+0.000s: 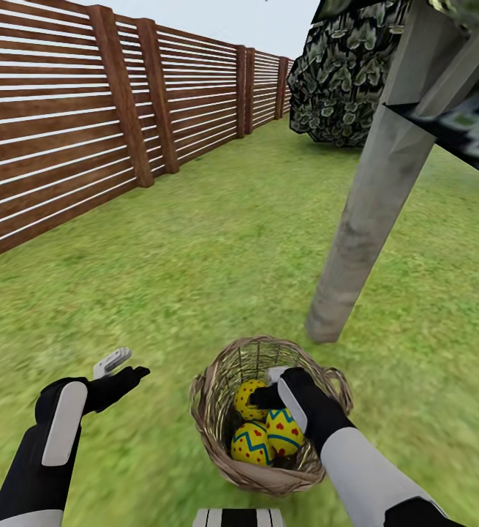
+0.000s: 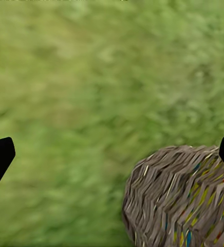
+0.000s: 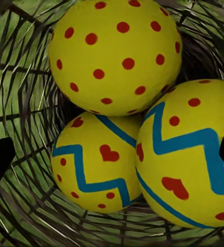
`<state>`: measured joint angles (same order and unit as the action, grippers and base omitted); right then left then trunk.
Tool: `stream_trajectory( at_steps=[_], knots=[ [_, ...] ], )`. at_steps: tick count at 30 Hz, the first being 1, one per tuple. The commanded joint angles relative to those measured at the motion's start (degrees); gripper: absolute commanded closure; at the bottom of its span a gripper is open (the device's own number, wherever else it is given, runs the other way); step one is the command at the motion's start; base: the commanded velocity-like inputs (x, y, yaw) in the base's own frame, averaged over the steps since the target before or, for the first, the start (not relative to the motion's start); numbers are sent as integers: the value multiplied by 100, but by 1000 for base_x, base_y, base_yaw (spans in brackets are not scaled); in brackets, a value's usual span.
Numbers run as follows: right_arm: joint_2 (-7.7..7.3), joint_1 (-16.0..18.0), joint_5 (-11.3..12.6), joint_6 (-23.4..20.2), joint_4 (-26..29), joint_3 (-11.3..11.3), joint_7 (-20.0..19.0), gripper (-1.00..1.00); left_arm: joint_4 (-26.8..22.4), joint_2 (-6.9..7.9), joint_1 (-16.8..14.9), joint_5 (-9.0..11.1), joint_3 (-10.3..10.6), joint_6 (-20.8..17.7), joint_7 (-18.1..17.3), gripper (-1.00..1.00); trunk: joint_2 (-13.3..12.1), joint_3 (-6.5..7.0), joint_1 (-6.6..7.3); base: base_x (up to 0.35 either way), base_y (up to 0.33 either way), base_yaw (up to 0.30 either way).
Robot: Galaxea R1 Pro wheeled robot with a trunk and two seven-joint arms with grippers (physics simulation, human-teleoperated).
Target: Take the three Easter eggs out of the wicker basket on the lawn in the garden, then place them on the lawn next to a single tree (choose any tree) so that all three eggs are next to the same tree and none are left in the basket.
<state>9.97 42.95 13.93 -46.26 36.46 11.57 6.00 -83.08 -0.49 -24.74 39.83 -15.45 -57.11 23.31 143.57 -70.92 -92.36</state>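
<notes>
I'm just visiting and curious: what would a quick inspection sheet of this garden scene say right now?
Surface: mottled green lawn.
Job's things: three Easter eggs all inside the wicker basket; tree trunk stands just beyond the basket.
Clutter: nothing seen.
Grippers: right gripper reaches into the basket above the eggs, open, holding nothing; left gripper open over grass beside the basket.
Cables: nothing seen.
Surroundings: brown slatted fence on the left, dark leafy bush farther back.
</notes>
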Motion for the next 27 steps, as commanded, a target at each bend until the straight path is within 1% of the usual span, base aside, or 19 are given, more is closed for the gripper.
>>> stream_trajectory(
  at_steps=[1,6,7,8,9,13,14,15,18,22,24,26,27],
  knots=[
    [0,1,64,-12,11,22,123,-100,-6,-4,-4,60,-10,-20,51,-100,2,-5,1,0,0,0],
    [3,-5,75,9,31,12,424,-100,-6,-4,-4,67,-10,-20,51,-100,2,-5,1,0,0,0],
    [3,-6,116,32,34,8,529,-100,-6,-4,-4,68,-10,-20,51,-100,2,-5,1,0,0,0],
    [3,-6,189,61,35,6,603,-100,-6,-4,-4,68,-10,-20,51,-100,2,-5,1,0,0,0],
    [3,-6,431,119,35,9,817,-100,-6,-4,-4,69,-10,-20,51,-100,2,-5,1,0,0,0],
    [3,-6,935,214,44,12,1637,-100,-6,-4,-4,69,-10,-20,51,-100,2,-5,1,0,0,0],
    [3,-6,1106,301,42,15,1841,-100,-6,-4,-4,69,-10,-20,51,-100,2,-5,1,0,0,0],
    [3,-6,1202,358,40,19,1924,-100,-6,-4,-4,69,-10,-20,51,-100,2,-5,1,0,0,0],
    [3,-6,1339,451,31,27,2099,-100,-5,-4,-4,69,-10,-20,51,-100,2,-5,1,0,0,0],
    [3,-6,1393,494,-1,29,2474,-100,-4,-4,-4,69,-10,-20,51,-100,2,-5,1,0,0,0],
    [3,-6,1571,500,-29,30,2592,-100,-6,-4,-4,69,-10,-20,51,-100,2,-5,1,0,0,0],
    [3,-6,1849,504,-87,30,2649,-100,-6,-4,-4,69,-10,-20,51,-100,2,-5,1,0,0,0],
    [3,-6,1910,506,-109,30,2672,-100,-6,-4,-4,69,-10,-20,51,-100,2,-5,1,0,0,0]
  ],
)
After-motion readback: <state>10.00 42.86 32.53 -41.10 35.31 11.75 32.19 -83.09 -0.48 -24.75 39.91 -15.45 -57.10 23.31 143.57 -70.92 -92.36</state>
